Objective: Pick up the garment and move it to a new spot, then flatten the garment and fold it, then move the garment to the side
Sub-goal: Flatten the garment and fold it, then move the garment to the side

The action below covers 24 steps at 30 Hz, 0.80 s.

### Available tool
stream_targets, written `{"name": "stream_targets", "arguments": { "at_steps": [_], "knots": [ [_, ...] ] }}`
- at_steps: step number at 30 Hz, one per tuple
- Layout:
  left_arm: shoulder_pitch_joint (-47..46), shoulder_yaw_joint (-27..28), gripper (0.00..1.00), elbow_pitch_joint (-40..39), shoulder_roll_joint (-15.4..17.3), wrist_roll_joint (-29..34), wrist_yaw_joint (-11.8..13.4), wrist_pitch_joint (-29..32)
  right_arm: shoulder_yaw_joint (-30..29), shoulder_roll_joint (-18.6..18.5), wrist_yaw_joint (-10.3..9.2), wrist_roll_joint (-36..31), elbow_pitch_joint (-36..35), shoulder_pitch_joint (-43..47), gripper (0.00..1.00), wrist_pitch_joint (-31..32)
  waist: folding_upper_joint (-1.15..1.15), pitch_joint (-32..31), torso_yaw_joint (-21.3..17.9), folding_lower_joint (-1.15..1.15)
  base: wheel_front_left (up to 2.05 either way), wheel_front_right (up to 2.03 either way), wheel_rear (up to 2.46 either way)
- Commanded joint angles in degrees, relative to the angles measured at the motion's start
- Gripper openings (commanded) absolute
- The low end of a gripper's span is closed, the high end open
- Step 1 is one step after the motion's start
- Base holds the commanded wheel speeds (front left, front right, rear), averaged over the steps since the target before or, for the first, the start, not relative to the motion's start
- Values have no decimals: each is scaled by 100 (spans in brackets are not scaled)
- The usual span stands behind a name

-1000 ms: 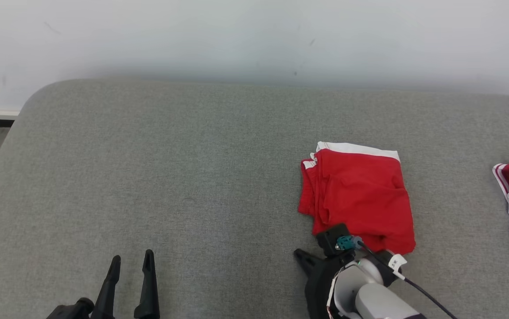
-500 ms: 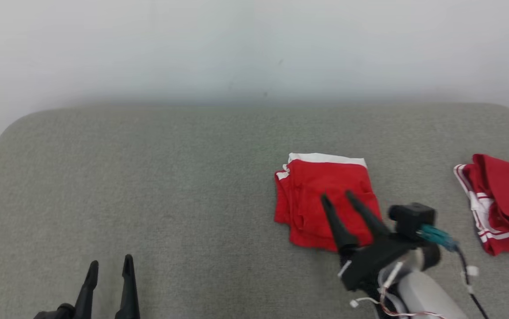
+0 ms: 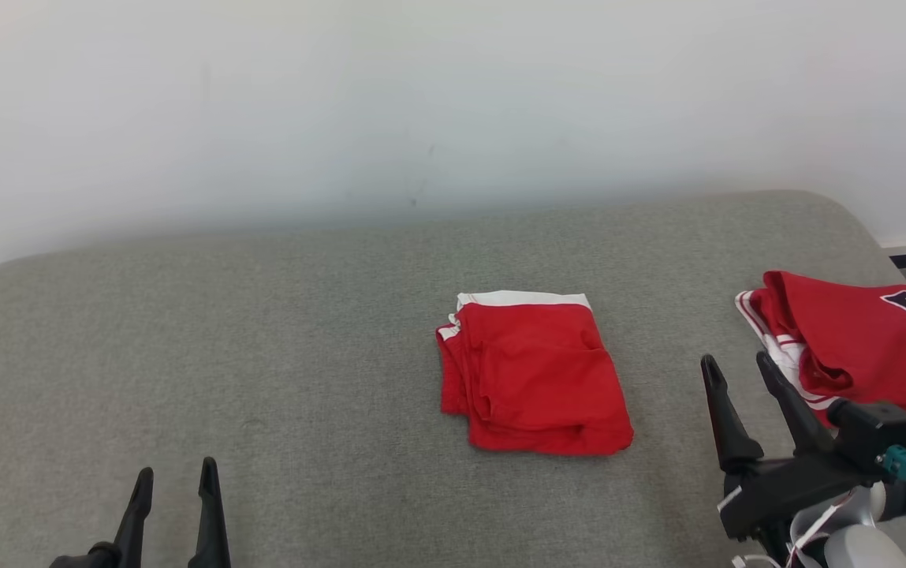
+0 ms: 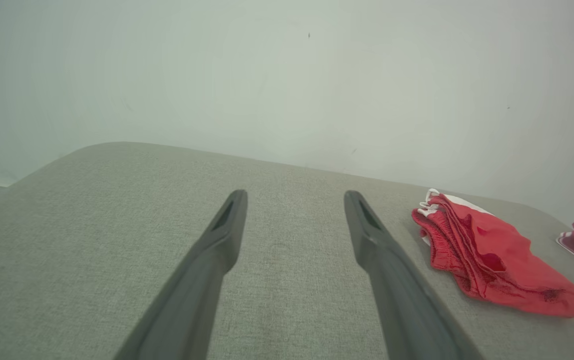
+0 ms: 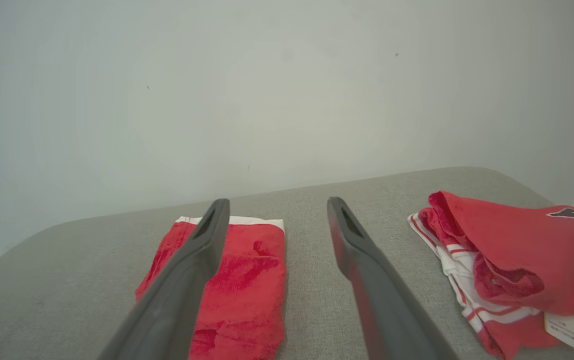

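Finding: the garment (image 3: pixel 535 375), red with a white band at its 12 o'clock edge, lies folded into a compact, layered rectangle on the grey padded bench (image 3: pixel 263 355), slightly toward 3 o'clock of the bench's middle. Nothing touches it.

Right pincer (image 3: pixel 736 363): jaws spread, empty, raised off the bench at about 4 o'clock from the garment and well apart from it. Left pincer (image 3: pixel 177 469): jaws spread, empty, between 8 and 9 o'clock, well apart.

A second red garment (image 3: pixel 855 343), trimmed in white with dark lettering, lies rumpled near the bench's 3 o'clock end, apart from the folded one.

Assessment: flattening and folding appear complete, and the fold is tidy, with slight unevenness along its 9 o'clock edge. Whether its present spot counts as "the side" cannot be confirmed. If not, one short carry is left.
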Motion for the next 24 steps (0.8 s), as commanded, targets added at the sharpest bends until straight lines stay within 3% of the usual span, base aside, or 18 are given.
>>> {"name": "stream_targets", "arguments": {
  "at_steps": [1, 6, 24],
  "knots": [
    [39, 15, 100, 18, -1, 46, -21, -24, 37, -73, -16, -80, 31, 69, 100, -11, 0, -40, -65, 1, 0, 0, 0],
    [229, 85, 100, 103, -14, 181, -76, -24, 223, -286, -16, -116, 291, 144, 100, -120, 0, -88, -162, 1, 0, 0, 0],
    [516, 333, 100, 90, -73, 295, -154, -24, 267, -246, -16, -100, 903, 133, 100, -393, 0, -224, -134, 1, 0, 0, 0]
  ]
}}
